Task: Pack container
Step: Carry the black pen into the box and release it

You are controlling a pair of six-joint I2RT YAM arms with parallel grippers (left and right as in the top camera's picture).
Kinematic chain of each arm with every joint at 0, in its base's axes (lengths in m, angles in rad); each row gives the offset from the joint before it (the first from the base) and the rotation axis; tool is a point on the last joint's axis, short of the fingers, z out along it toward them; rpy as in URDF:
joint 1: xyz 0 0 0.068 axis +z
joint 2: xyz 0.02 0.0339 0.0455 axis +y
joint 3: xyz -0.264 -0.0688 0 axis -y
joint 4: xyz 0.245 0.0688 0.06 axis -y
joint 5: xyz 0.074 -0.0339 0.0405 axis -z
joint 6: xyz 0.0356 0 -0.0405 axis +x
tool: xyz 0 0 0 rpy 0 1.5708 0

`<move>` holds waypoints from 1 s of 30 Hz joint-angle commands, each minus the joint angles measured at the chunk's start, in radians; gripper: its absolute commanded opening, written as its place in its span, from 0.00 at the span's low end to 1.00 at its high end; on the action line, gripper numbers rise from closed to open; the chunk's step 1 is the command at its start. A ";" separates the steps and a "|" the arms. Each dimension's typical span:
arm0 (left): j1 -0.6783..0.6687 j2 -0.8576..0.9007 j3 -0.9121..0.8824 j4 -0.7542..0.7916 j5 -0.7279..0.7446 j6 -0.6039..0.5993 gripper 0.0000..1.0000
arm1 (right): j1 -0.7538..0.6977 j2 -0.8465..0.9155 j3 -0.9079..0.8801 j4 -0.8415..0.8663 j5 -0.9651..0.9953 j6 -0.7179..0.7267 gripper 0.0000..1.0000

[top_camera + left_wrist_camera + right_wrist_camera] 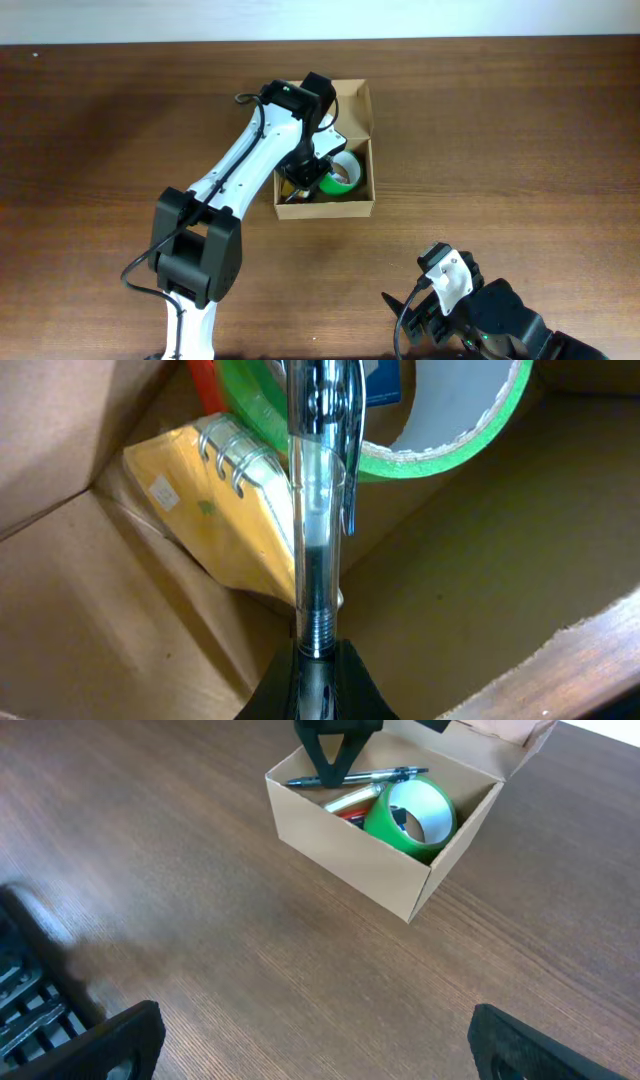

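The container (362, 205) is a tan cardboard box with its flap lid open, at the middle of the table; it also shows in the right wrist view (350, 860). Inside lie a green tape roll (342, 175), a yellow spiral notepad (225, 510) and something red. My left gripper (318, 660) is inside the box, shut on a clear pen (318, 510) that lies across the box's top (355, 778). My right gripper (315, 1040) is open and empty above the bare table, near the front right.
The wooden table (500, 150) surrounds the box. The white wall edge runs along the back. The right arm's body (470, 310) sits at the front right corner.
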 commanded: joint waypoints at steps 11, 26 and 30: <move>0.003 -0.008 -0.008 0.029 -0.020 -0.043 0.72 | -0.002 -0.002 -0.002 0.003 0.009 0.008 0.99; 0.003 -0.032 0.047 0.009 -0.019 -0.071 0.85 | -0.002 -0.002 -0.002 0.003 0.009 0.008 0.99; 0.003 -0.066 0.084 -0.006 -0.018 -0.101 0.85 | -0.002 -0.002 -0.002 0.003 0.009 0.008 0.99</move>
